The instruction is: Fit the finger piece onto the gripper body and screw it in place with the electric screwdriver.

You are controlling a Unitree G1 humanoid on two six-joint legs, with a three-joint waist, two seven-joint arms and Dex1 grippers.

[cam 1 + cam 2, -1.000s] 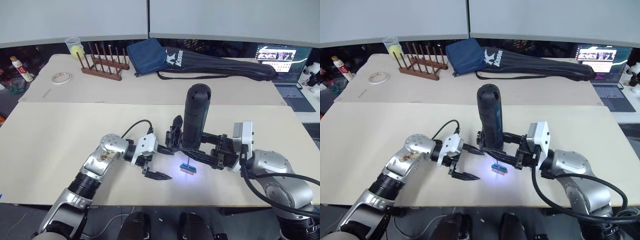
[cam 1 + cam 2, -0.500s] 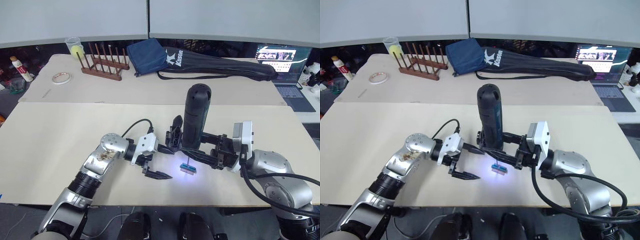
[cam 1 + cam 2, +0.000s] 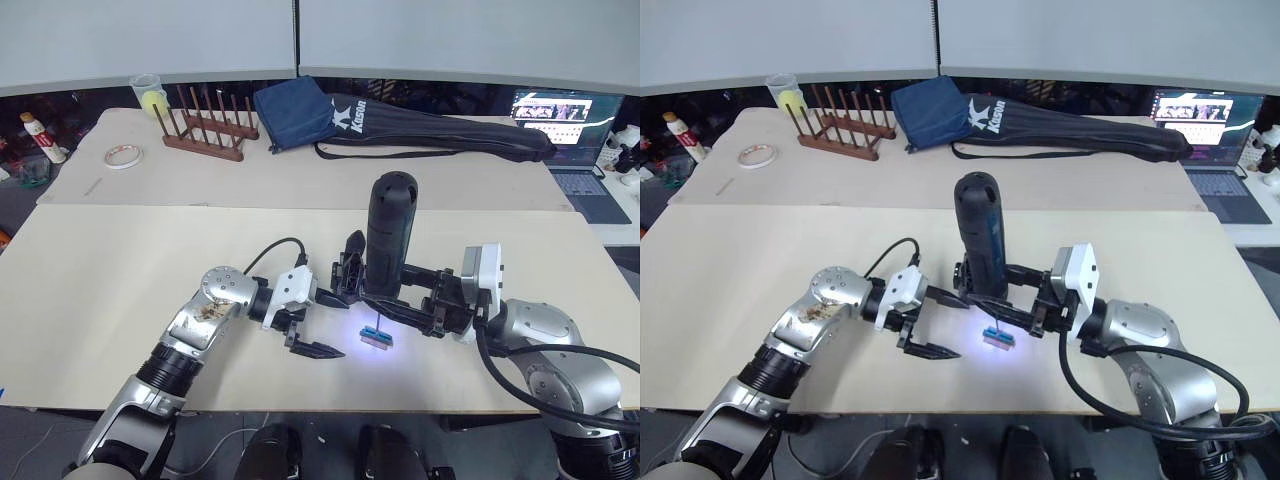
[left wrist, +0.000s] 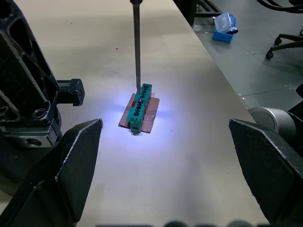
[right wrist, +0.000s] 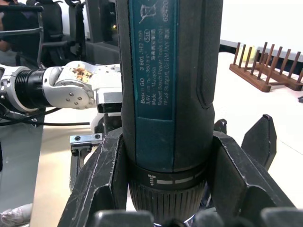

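Pale wooden tabletop point(image 3: 120, 300) under us, second table behind it carrying a brown wooden peg rack point(image 3: 205, 128), a roll of white tape point(image 3: 123, 156), and a long black bag with a blue pouch end point(image 3: 420, 125); open laptop point(image 3: 565, 120) at far right.

Our right gripper point(image 3: 400, 300) is clamped around the thick dark blue-black cylindrical electric screwdriver point(image 3: 390, 235), held upright, long axis near vertical. Its thin metal bit point(image 4: 137, 45) comes straight down and its tip meets the top of a tiny green-and-red piece point(image 4: 139, 111), lit by the tool's white glow on the table.

Small black blocky gripper body point(image 3: 350, 275) sits just behind the screwdriver and to its left, touching or nearly touching it; we cannot tell which. In the left wrist view it stands close beside the upper finger.

Our left gripper point(image 3: 320, 325) has its fingers spread wide and holds nothing, tips pointing right toward the lit spot, the green piece between and ahead of them.

We cannot pick out a loose flat black finger piece with any certainty.

Judgement: the bit is off the body, so the tool must shift left and back; the left arm is the nearer one to steady the body.
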